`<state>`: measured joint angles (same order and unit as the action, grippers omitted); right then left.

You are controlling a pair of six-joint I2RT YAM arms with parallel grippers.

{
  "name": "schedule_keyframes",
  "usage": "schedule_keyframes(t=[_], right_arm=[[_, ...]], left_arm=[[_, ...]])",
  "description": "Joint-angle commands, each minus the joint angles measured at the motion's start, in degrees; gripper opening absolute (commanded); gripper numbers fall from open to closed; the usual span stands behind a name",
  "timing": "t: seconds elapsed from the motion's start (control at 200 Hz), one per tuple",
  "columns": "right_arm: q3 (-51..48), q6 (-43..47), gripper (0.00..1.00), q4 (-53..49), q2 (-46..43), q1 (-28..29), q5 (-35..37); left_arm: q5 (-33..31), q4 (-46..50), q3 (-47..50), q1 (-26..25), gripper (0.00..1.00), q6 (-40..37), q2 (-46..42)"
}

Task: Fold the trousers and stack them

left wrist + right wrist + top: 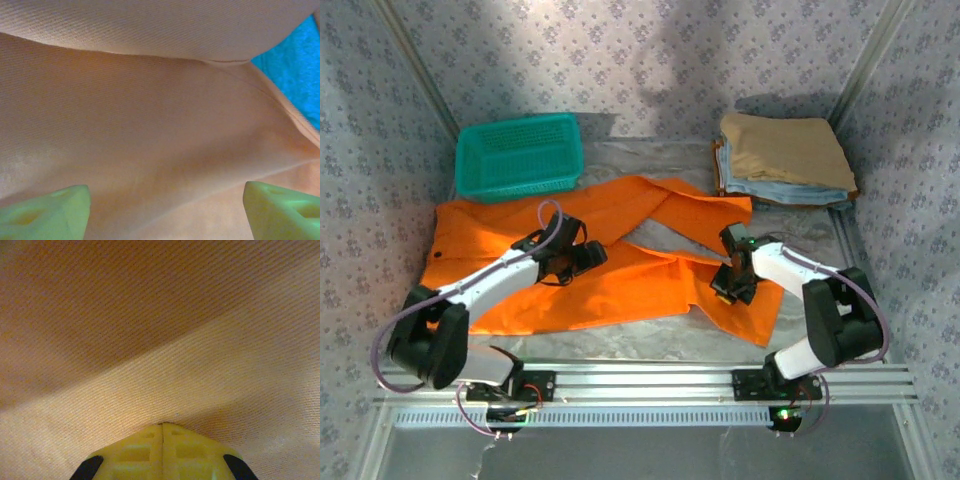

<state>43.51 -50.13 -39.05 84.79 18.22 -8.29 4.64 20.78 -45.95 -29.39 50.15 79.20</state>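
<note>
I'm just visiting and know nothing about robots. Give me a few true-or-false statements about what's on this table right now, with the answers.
1. The trousers are folded into a neat pile. False: they lie spread out across the table.
2. The left gripper has its fingers apart above the orange cloth. True.
3. The tan garment sits in the teal basket. False: it tops the light blue garments at the far right, away from the basket.
4. The right gripper has its fingers closed together on the orange cloth. True.
</note>
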Motion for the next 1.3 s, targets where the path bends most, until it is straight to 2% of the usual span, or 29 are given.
schedule_keyframes(t=[0.0,0.225,0.385,0.46,0.54,0.655,0.77,0.889,1.004,1.074,1.294], right_arm=[[-0.3,1.3,0.0,-5.48,1.92,-4.6,1.13],[0.64,6.07,0.0,-8.52,3.47,-17.54,-0.02],[2.97,8.78,0.0,-13.59,3.18,-24.06,5.2],[3.53,11.21,0.0,-12.49,2.54,-27.09,6.17],[6.17,9.54,0.0,-13.95,0.01,-22.41,8.16],[13.49,5.52,0.0,-14.67,-0.01,-7.83,11.16],[20.18,3.14,0.0,-9.82,8.04,3.07,9.17],[27.87,2.71,0.0,-8.56,18.46,10.19,8.34],[25.39,1.41,0.0,-6.58,20.84,13.31,7.16],[17.92,-0.19,0.0,-4.92,18.65,13.82,7.01],[0.22,-1.02,0.0,-4.91,5.78,9.14,7.31]], left_arm=[[-0.52,-3.71,-0.36,-0.18,0.81,-0.45,-0.06],[0.74,-5.41,2.91,1.27,0.84,-1.34,-2.78],[2.13,-5.88,5.81,1.79,0.84,-2.77,-4.87],[2.99,-6.01,6.78,1.71,0.84,-3.52,-4.84],[2.75,-5.87,8.25,1.7,0.84,-3.79,-4.95],[2.76,-6.54,10.14,1.62,0.84,-3.17,-4.83],[2.36,-8.18,11.81,1.35,0.85,-2.06,-3.91],[1.28,-8.98,14.01,0.95,0.84,0.23,-4.38],[-0.72,-8.02,17.01,-1.27,0.83,3.42,-6.73],[-2.8,-6.26,18.8,-3.9,0.83,5.74,-8.48],[-5.78,-1.57,27.37,-12.69,0.83,18.53,-16.16]])
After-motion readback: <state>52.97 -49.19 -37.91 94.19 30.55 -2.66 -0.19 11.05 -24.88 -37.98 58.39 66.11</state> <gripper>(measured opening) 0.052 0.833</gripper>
